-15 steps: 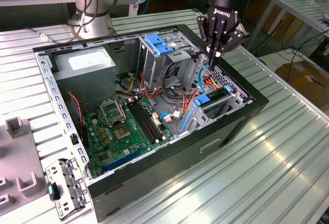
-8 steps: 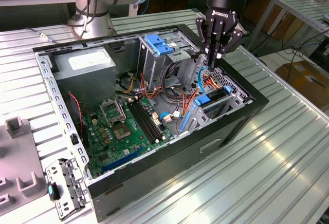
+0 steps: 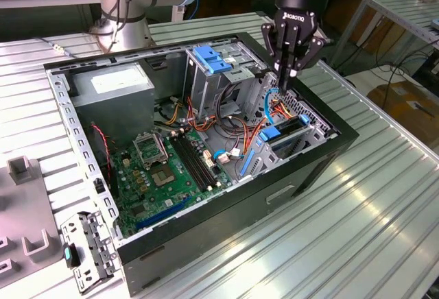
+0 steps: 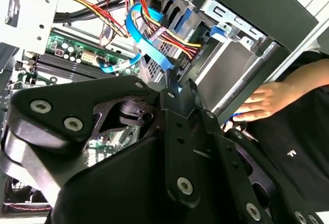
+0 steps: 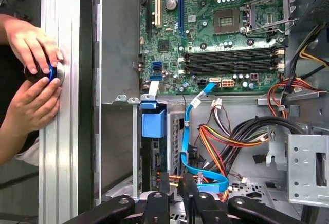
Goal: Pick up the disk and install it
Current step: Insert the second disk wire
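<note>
Noted a desktop computer case (image 3: 206, 141), side panel off, lying on the ribbed aluminium surface (image 3: 384, 196). Inside: green motherboard (image 3: 164, 169) across the floor of the case, grey power supply (image 3: 113, 86) in the far corner, metal drive cage with a blue tab (image 3: 209, 59) beside it.

Found the disk (image 3: 271, 133) standing on edge in the bay at the case corner toward the exterior view's right, its blue bracket uppermost. Saw the same bracket end (image 5: 153, 122) in the first wrist view, seated between the bay's metal walls.

Logged clutter around that bay: a blue flat data cable (image 5: 193, 147) looping down beside the disk, and a bundle of red, yellow and orange power wires (image 5: 221, 136) just next to it. Both crossed the space directly under the gripper (image 3: 286, 73).

Off the case, recorded a loose perforated metal bracket (image 3: 86, 251) on the surface near the exterior view's left.

Spotted a person's two hands (image 5: 33, 44) at the case's outer wall, cupped around a small blue and black knob (image 5: 49, 72) on the surface.

Arm pose: reached over the case from behind, wrist tilted, gripper pointing down at a slant above the disk bay, clear of the disk and close to the blue cable. Fingers (image 4: 171, 88) drawn nearly together, nothing seen held between them.
</note>
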`<state>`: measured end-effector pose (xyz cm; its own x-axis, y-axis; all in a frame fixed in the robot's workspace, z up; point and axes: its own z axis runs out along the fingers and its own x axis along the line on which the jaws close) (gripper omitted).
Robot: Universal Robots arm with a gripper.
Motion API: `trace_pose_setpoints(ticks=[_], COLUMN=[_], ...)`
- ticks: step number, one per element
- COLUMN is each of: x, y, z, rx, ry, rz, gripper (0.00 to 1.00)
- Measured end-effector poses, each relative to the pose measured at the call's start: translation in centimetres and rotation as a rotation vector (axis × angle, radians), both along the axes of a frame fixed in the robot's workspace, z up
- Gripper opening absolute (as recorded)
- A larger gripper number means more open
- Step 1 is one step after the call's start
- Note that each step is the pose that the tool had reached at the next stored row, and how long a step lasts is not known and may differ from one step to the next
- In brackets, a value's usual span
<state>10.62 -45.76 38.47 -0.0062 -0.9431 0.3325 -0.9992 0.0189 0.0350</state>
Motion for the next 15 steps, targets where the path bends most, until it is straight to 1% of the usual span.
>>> trace_pose_setpoints(ticks=[1, 3, 4, 5, 6, 7, 9, 10, 11, 12, 13, 15], x=[0.01, 0.06, 0.18, 0.28, 0.4, 0.59, 0.77, 0.84, 1.0, 1.13, 1.25, 1.39], y=[0.07, 0.37, 0.66, 0.8, 0.95, 1.18, 1.56, 1.73, 2.08, 2.34, 2.44, 2.46], z=[0.11, 0.13, 0.11, 0.08, 0.02, -0.1, -0.33, -0.43, -0.65, -0.83, -1.0, -1.44], rx=[-0.0021, -0.0333, -0.0564, -0.0629, -0.0654, -0.0669, -0.069, -0.07, -0.0717, -0.0734, -0.0741, -0.0743], ry=[0.0006, 0.0027, 0.0087, 0.0138, 0.0201, 0.0284, 0.0371, 0.0398, 0.0456, 0.0506, 0.0549, 0.0603], rz=[0.0, 0.0, 0.0, 0.0, 0.001, 0.001, 0.001, 0.001, 0.001, 0.001, 0.001, 0.002], gripper=[0.25, 0.25, 0.25, 0.25, 0.25, 0.25, 0.25, 0.25, 0.25, 0.25, 0.25, 0.25])
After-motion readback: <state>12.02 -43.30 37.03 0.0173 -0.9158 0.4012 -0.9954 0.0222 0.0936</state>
